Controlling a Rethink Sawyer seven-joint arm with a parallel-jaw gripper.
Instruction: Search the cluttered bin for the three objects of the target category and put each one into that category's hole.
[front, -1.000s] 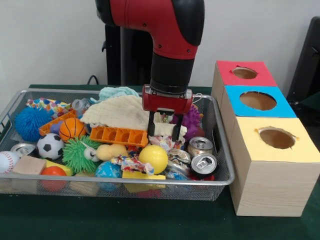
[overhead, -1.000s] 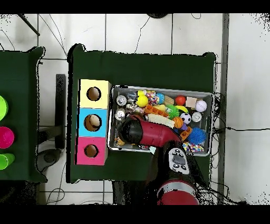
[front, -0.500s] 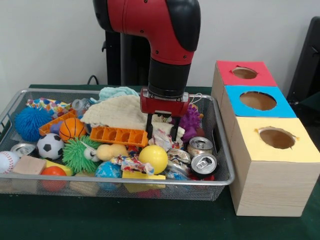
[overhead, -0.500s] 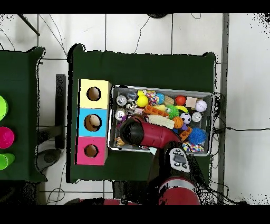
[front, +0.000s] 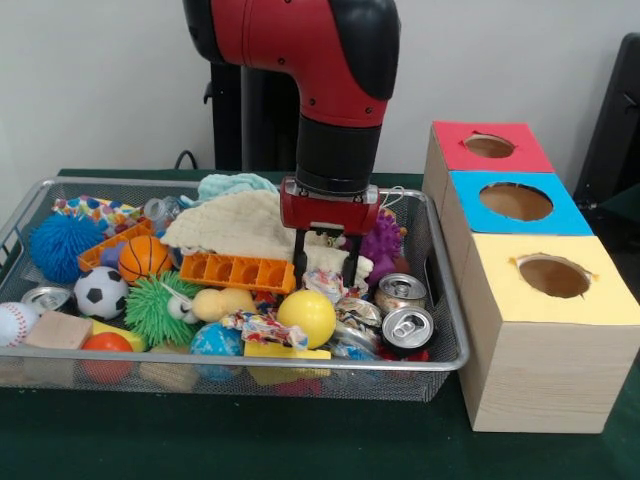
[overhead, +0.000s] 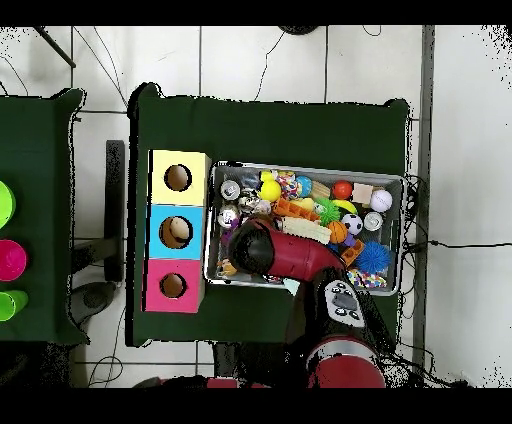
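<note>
Gripper (front: 326, 270) sits low in the wire bin (front: 440, 300), fingers a moderate gap apart, straddling a crumpled cream wrapper (front: 328, 262); looks like contact but can't tell if it's actually pinched. Purple spiky toy (front: 383, 240) just beside it, two cans (front: 400, 310) in front. Vs 1 s ago: arm shifted slightly, wrapper bunched up btwn the fingers, gripper approx same height. Holes box (front: 520, 200) stands beside bin.

Red arm (overhead: 285, 252) over wire bin (overhead: 399, 236); clutter inside; three-hole box (overhead: 158, 230) beside bin.
</note>
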